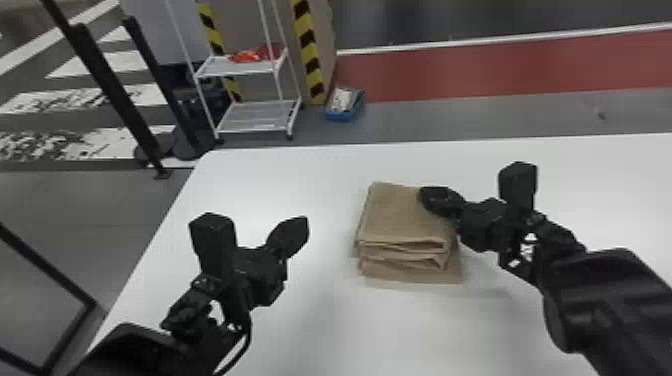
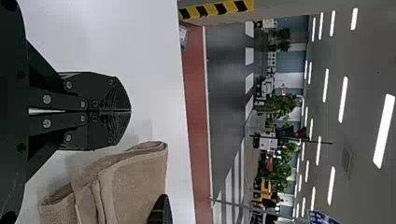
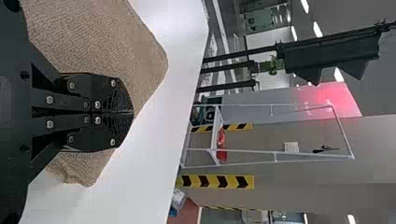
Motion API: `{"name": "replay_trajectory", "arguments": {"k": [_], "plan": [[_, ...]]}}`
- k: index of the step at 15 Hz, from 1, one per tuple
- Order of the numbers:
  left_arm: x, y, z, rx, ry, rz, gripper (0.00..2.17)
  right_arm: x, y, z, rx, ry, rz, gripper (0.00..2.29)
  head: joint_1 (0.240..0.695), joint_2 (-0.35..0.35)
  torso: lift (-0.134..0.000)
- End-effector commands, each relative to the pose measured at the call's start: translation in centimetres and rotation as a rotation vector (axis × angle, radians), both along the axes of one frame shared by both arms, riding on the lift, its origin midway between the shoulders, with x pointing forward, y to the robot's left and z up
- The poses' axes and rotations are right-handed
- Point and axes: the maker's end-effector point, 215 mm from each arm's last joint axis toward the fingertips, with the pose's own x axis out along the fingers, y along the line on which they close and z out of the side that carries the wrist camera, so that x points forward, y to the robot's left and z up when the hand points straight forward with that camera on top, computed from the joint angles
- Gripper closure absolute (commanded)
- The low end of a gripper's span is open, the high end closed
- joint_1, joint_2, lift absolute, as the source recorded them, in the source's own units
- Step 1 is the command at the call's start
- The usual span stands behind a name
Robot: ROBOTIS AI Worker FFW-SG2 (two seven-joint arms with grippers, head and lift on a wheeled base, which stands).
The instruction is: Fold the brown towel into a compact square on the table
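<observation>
So that nothing springs up, the right tool (image 3: 131,112), closed narrow, likely presses the brown towel (image 1: 397,215) flat; the left tool (image 2: 130,111) hangs aside, shut and empty.

No text, labels, brands, numbers or signs legible on anything here.

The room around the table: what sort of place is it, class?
Probably an indoor workshop or test hall: the ceiling lights, red floor lane and black-and-yellow warning stripes suggest it.
</observation>
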Motion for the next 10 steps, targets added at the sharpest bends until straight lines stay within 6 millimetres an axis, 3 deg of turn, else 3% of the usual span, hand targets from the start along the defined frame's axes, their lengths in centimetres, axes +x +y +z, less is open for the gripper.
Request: {"name": "replay_trajectory", "arguments": {"k": [1,3,5,6,7,8,9,10], "plan": [[0.1,0.1,0.2,-0.002,-0.005,0.003,1.91,-0.1,-0.1,2.0,0.055,-0.039,0.012,2.1,0.695,0.225,-0.128],[0.1,0.3,0.3,-0.001,-0.006,0.011,1.91,-1.2,-0.3,4.6,0.103,-0.077,0.024,1.96,0.695,0.226,-0.128],[0.2,-0.1,1.0,-0.001,-0.02,0.004,1.88,-2.5,-3.0,6.9,0.131,-0.085,-0.017,1.72,0.695,0.226,-0.128],[0.4,-0.2,2.0,-0.004,-0.049,0.004,1.56,-3.2,-4.3,7.1,0.126,-0.073,-0.042,1.45,0.695,0.221,-0.128],[0.7,-0.4,3.4,-0.01,-0.1,0.004,1.06,-4.3,-6.4,6.4,0.085,-0.045,-0.076,0.95,0.695,0.212,-0.128],[0.8,-0.5,4.0,-0.015,-0.12,0.006,0.37,-5.3,-9.0,6.1,0.043,-0.041,-0.12,0.3,0.695,0.199,-0.128],[1.0,-0.2,4.2,-0.014,-0.128,0.023,0.03,-6.3,-10.4,6.4,0.034,-0.045,-0.152,0.02,0.695,0.184,-0.128],[1.1,-0.2,4.3,-0.008,-0.132,0.04,0.0,-7.1,-12.7,6.8,0.025,-0.054,-0.201,0.0,0.695,0.151,-0.128]]}}
